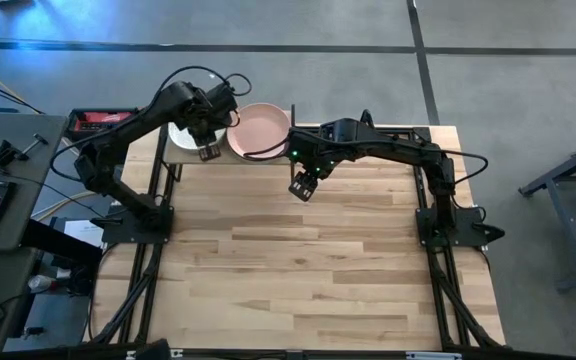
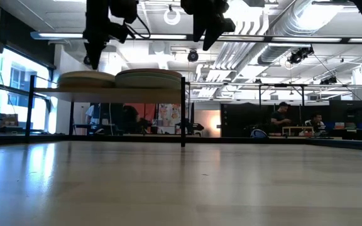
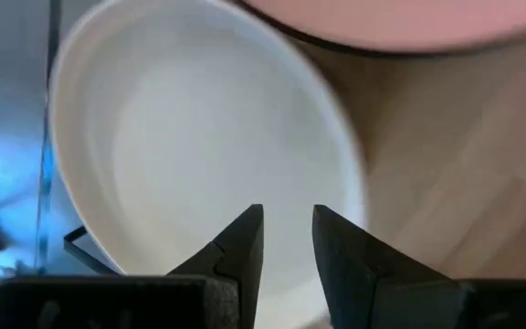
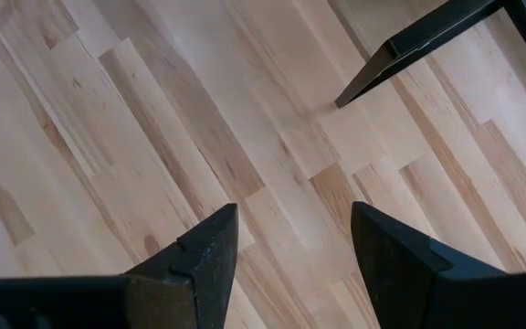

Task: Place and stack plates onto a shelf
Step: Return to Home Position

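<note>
The table [image 1: 298, 270] fills the lower middle of the high view, and no plate lies on its planks in any view. The shelf [image 2: 118, 91] stands at the table's upper left edge in the high view and carries 2 stacks side by side. In the low view, at the upper left of the frame, the left stack [image 2: 87, 78] and the right stack [image 2: 148, 76] sit edge to edge at about the same height. How many plates each holds cannot be counted from here.

A white plate [image 1: 180, 135] tops the left stack and a pink plate [image 1: 259, 130] tops the right one. With everything on the shelf and nothing on the table, the stacking looks finished. Judging by that, all that remains is for both arms to pull away and park.

The left claw [image 1: 208, 152] hangs just above the white plate, at the upper left of centre in the high view. Its wrist view shows the tips with only a narrow gap between them, holding nothing and clear of the plate's surface.

The right claw [image 1: 303, 187] hangs right of the shelf, over bare planks near the centre top. It is about half open and empty, touching nothing, with 1 shelf post [image 4: 409, 46] showing beyond it.
</note>
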